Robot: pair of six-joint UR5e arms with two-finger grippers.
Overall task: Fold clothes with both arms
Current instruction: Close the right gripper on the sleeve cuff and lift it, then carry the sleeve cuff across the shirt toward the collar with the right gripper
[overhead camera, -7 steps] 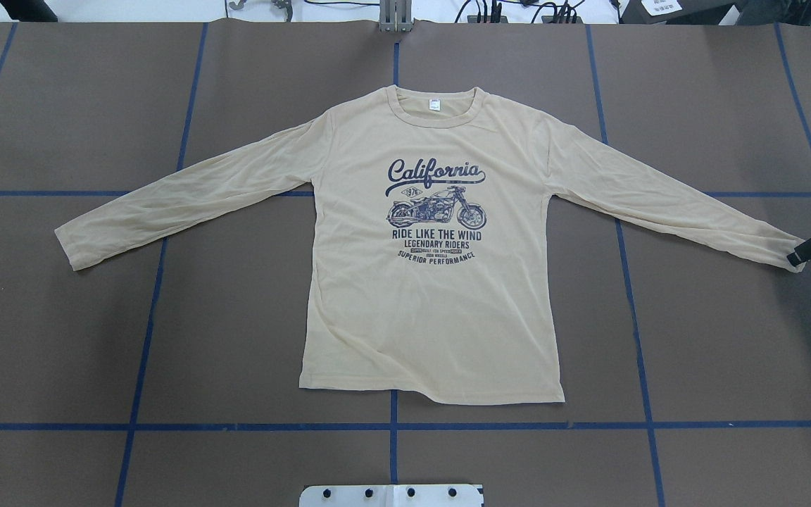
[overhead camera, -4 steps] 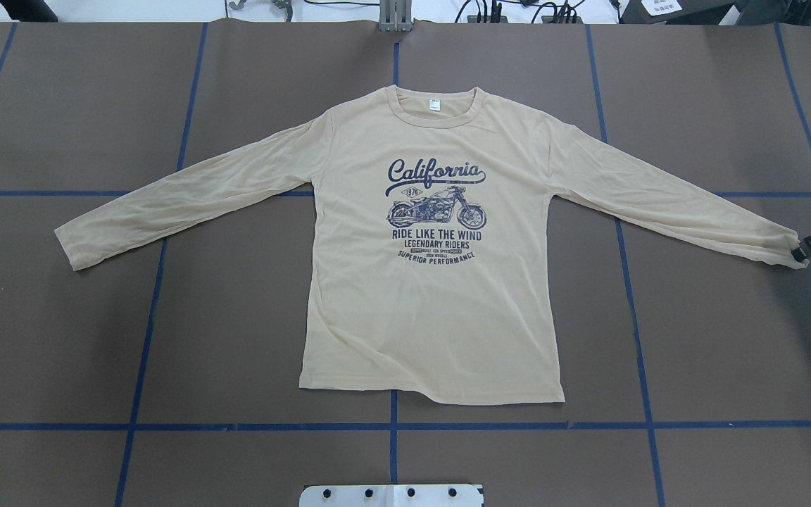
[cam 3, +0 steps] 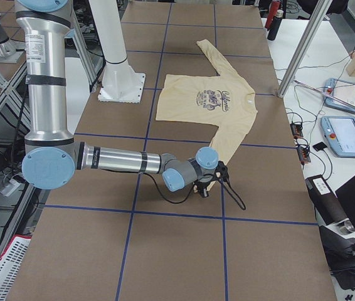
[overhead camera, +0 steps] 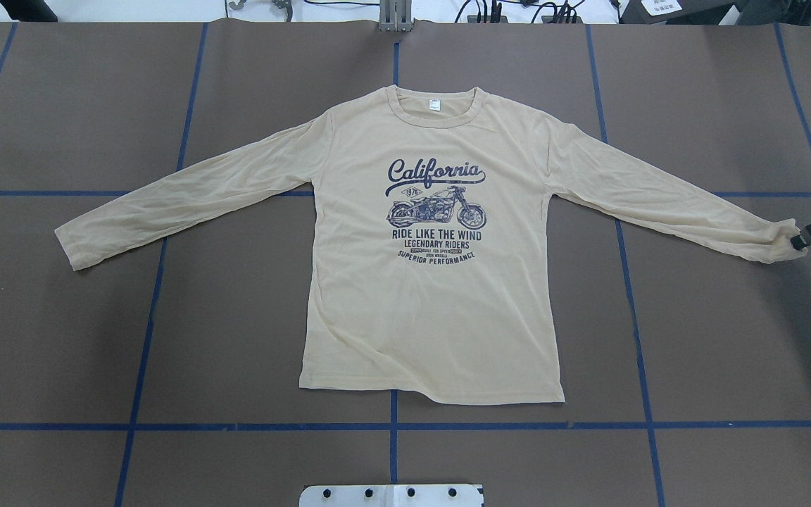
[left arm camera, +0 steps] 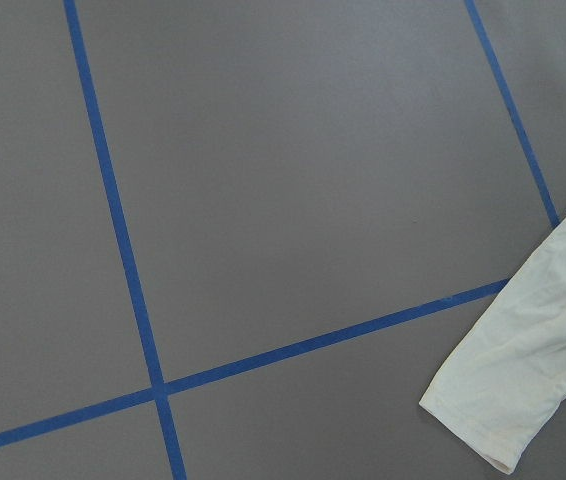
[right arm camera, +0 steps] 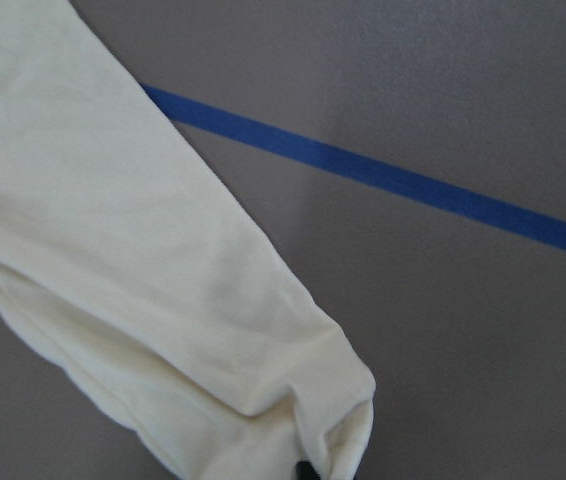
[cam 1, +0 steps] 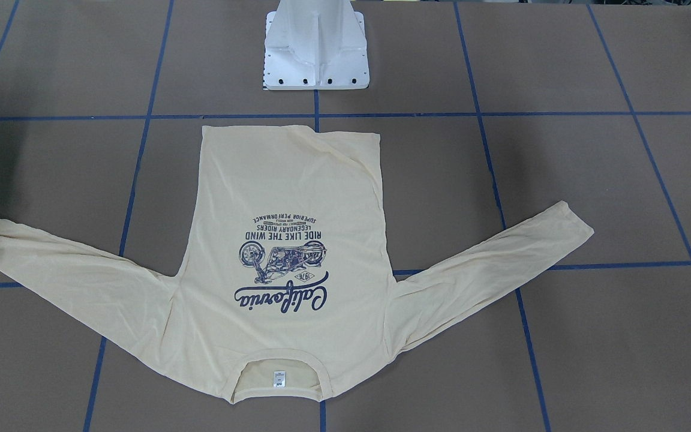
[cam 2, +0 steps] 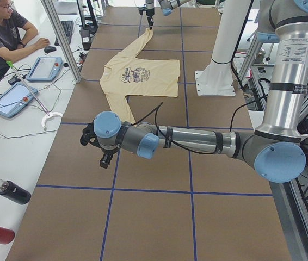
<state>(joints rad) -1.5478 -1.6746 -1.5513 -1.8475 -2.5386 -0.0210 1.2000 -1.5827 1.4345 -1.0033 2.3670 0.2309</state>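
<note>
The cream-yellow long-sleeved T-shirt (overhead camera: 434,303) lies flat and face up on the brown table, both sleeves spread outward. My right gripper (overhead camera: 797,242) reaches in from the right edge and is shut on the right sleeve's cuff (right arm camera: 333,400), which is bunched. One black fingertip (right arm camera: 306,468) shows under that cuff. The left sleeve's cuff (left arm camera: 508,400) lies flat and untouched. My left gripper (cam 2: 106,160) shows only in the exterior left view, above bare table beyond that cuff. I cannot tell whether it is open or shut.
The white pedestal base (cam 1: 315,54) stands at the robot's side of the table, near the shirt's hem. Blue tape lines (overhead camera: 391,426) divide the table into squares. A person (cam 2: 4,32) sits at a side desk with tablets (cam 2: 45,68) and bottles (cam 2: 12,191).
My right gripper has moved toward the table's far side and slightly inward, taking the right cuff with it, and the sleeve end has bunched. The rest of the shirt has not moved.
</note>
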